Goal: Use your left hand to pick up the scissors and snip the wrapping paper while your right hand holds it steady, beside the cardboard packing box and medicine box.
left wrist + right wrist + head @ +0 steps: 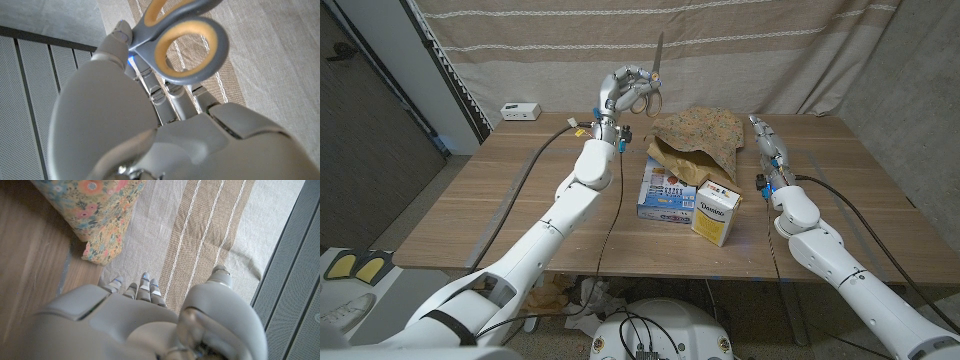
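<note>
While the left hand (623,92) grips the scissors (653,82) raised with blades pointing up, it should tip them down toward the paper (700,135) only once that sheet is pinned. The paper lies on the table (500,200) below and right of the scissors, behind both boxes. The right hand (766,140), fingers straight and holding nothing, waits just beside its edge.

The tabletop (520,190) is wood with a visible grain and a matt finish. The scissors (651,85) have thin metal blades and smooth grey plastic handles lined in yellow. The left hand (625,90) and right hand (767,145) wear smooth, light grey plastic shells with a soft sheen. The wrapping paper (700,135) is matt, flower-printed and crumpled. Behind hangs coarse woven cloth (770,40) with stripes.
</note>
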Controlling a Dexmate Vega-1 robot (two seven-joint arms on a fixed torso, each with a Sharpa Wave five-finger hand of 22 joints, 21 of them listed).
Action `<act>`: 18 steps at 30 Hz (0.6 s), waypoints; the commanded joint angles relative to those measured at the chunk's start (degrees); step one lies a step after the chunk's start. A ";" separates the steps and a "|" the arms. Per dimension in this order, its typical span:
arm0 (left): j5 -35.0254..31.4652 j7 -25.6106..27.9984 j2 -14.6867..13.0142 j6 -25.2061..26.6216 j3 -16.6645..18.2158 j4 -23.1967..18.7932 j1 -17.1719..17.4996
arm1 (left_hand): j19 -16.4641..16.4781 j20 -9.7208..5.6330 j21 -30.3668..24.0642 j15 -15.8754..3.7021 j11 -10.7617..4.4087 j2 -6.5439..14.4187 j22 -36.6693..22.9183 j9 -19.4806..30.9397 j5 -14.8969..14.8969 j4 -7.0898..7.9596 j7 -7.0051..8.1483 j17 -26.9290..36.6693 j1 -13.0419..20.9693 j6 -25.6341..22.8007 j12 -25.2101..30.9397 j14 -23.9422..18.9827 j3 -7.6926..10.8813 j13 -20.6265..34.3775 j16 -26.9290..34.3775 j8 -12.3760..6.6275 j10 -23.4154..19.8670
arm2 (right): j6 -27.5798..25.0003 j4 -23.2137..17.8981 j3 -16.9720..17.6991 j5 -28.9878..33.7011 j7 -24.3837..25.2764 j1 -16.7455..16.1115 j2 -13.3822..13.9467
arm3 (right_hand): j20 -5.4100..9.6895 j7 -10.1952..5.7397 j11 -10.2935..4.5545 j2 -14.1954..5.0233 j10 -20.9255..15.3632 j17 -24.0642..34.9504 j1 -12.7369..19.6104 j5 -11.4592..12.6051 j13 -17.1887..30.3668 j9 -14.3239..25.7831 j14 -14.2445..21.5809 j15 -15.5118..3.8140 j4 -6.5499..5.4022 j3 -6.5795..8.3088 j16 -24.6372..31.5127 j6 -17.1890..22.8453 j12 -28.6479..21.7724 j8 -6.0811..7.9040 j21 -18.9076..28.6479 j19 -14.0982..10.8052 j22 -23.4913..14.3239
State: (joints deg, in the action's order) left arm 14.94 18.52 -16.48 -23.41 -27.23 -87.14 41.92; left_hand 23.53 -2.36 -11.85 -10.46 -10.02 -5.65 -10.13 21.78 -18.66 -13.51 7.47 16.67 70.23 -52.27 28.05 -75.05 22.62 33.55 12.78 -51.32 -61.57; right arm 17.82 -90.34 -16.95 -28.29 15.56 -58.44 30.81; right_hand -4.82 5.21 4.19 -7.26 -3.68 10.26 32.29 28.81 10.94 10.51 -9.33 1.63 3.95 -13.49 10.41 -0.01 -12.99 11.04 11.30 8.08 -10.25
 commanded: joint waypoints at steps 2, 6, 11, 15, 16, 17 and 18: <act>6.45 -0.50 3.16 -1.94 1.16 0.31 2.16 | 0.51 -8.50 -0.01 -3.28 -0.90 0.21 -0.05 0.19 -0.28 5.68 0.15 0.10 1.10 0.13 0.00 -3.45 5.99 0.33 -0.12 -0.14 -0.65 | -0.34 0.26 -0.30 -0.06 -0.35 0.19 0.18 | 0.02 0.16 -0.31 -0.01 -0.39 0.13 -0.41 -0.21 0.08 0.14 -0.14 -0.43 0.03 -0.31 0.16 0.11 -0.35 0.25 0.13 0.39 -0.23; 7.11 -0.14 3.72 -2.30 1.43 0.39 2.48 | 0.51 -8.50 -0.01 -3.28 -0.90 0.21 -0.05 0.19 -0.28 5.68 0.15 0.10 1.10 0.13 0.00 -3.45 5.99 0.33 -0.12 -0.14 -0.65 | -0.71 0.19 -0.45 -0.21 -0.74 0.26 0.41 | 0.01 0.16 -0.33 -0.01 -0.38 0.13 -0.41 -0.21 0.08 0.14 -0.16 -0.44 0.03 -0.30 0.16 0.10 -0.35 0.24 0.13 0.41 -0.23; 7.93 0.28 4.28 -2.51 1.76 0.05 2.83 | 0.51 -8.50 -0.01 -3.28 -0.90 0.21 -0.05 0.19 -0.28 5.68 0.15 0.10 1.10 0.13 0.00 -3.45 5.99 0.33 -0.12 -0.14 -0.65 | -1.04 0.26 -0.89 -0.15 -1.38 0.64 0.60 | -0.21 0.09 -0.20 -0.04 -0.30 0.13 -0.40 -0.23 0.08 0.15 -0.35 0.08 0.03 -0.29 0.09 -0.34 -0.32 0.08 0.07 0.55 -0.23; 9.77 0.27 4.66 -1.95 2.17 -1.11 3.40 | 0.51 -8.50 -0.01 -3.28 -0.90 0.21 -0.05 0.19 -0.28 5.68 0.15 0.10 1.10 0.13 0.00 -3.45 5.99 0.33 -0.12 -0.14 -0.65 | -0.68 0.59 -1.01 -0.15 -1.53 0.82 0.39 | -0.24 0.12 -0.15 -0.05 -0.28 0.13 -0.40 -0.23 0.08 0.15 -0.39 0.18 0.03 -0.29 0.08 -0.37 -0.31 0.08 0.07 0.57 -0.23; 10.44 0.27 4.82 -1.74 2.31 -1.42 3.57 | 0.51 -8.50 -0.01 -3.28 -0.90 0.21 -0.05 0.19 -0.28 5.68 0.15 0.10 1.10 0.13 0.00 -3.45 5.99 0.33 -0.12 -0.14 -0.65 | -0.61 0.61 -0.98 -0.23 -1.49 0.80 0.31 | -0.27 0.10 -0.12 -0.06 -0.28 0.13 -0.40 -0.24 0.08 0.15 -0.40 0.18 0.03 -0.29 0.08 -0.42 -0.31 0.06 0.06 0.60 -0.23; 11.14 0.23 4.91 -1.43 2.46 -1.80 3.73 | 0.51 -8.50 -0.01 -3.28 -0.90 0.21 -0.05 0.19 -0.28 5.68 0.15 0.10 1.10 0.13 0.00 -3.45 5.99 0.33 -0.12 -0.14 -0.65 | -0.45 0.70 -0.99 -0.20 -1.55 0.81 0.30 | -0.27 0.10 -0.11 -0.06 -0.26 0.13 -0.40 -0.24 0.08 0.15 -0.39 0.19 0.03 -0.28 0.08 -0.43 -0.30 0.06 0.06 0.61 -0.23; 11.77 0.15 4.95 -1.21 2.60 -2.11 3.86 | 0.51 -8.50 -0.01 -3.28 -0.90 0.21 -0.05 0.19 -0.28 5.68 0.15 0.10 1.10 0.13 0.00 -3.45 5.99 0.33 -0.12 -0.14 -0.65 | -0.56 0.58 -0.94 -0.27 -1.37 0.73 0.26 | -0.27 0.10 -0.11 -0.06 -0.28 0.13 -0.40 -0.24 0.08 0.15 -0.38 0.20 0.03 -0.28 0.09 -0.44 -0.31 0.05 0.06 0.61 -0.23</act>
State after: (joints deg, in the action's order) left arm 22.39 18.58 -12.80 -25.35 -25.64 -87.32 44.51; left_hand 23.53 -2.36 -11.85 -10.46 -10.03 -5.65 -10.13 21.79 -18.61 -13.49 7.47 16.62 70.23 -52.28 27.63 -75.05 22.61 33.61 12.46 -51.32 -61.56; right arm 17.11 -90.06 -17.62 -28.38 14.49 -57.94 31.23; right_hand -4.81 5.21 4.19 -7.26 -3.68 10.26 32.29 28.59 10.94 10.51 -9.33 1.63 3.95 -13.49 10.41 -0.01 -12.99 11.04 11.31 8.08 -10.25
